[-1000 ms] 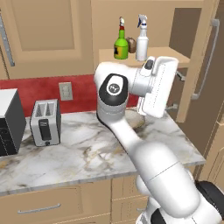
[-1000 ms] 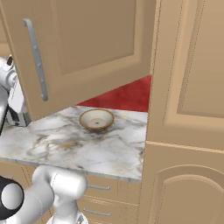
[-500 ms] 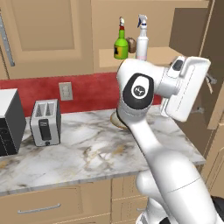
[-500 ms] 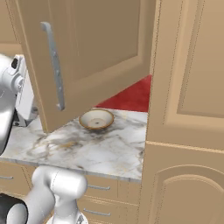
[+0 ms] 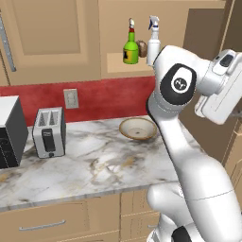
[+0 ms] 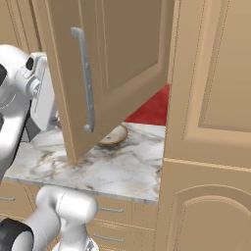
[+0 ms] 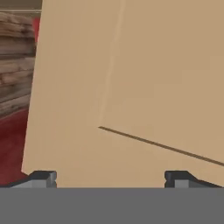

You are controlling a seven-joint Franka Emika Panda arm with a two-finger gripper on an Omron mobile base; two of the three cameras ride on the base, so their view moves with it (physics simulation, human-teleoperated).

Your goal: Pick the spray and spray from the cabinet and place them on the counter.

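Wall cabinet (image 5: 118,35) shown open, inner shelf exposed so that its contents can be reached from the front. On that shelf, upright and side by side: green spray bottle (image 5: 131,46) with yellow label, and white spray bottle (image 5: 153,43) with pale trigger nozzle, nearly touching, a small brown lump (image 5: 141,47) tucked between and behind them. Both bottles not yet moved; neither held. Cabinet door (image 6: 108,59) swung out over the counter (image 5: 94,163), silver bar handle (image 6: 84,78) facing the right base camera, door edge hanging above the marble. Gripper (image 7: 109,177) with fingers spread wide and nothing between them, pointed squarely at the flat tan inside face of the door at close range; hand carried to the right of the shelf, behind the door, level with or slightly below the bottles. Probable reason for this pose: door being pushed or cleared aside before a reach to the shelf. Below the shelf, on the marble against the red backsplash: shallow tan bowl (image 5: 137,128), and further left a toaster (image 5: 48,132) and part of a dark appliance (image 5: 10,132). Open marble in front of the bowl and toaster judged suitable as a landing place. Risk judged: white bottle nearest the arm's elbow, easily toppled on approach.
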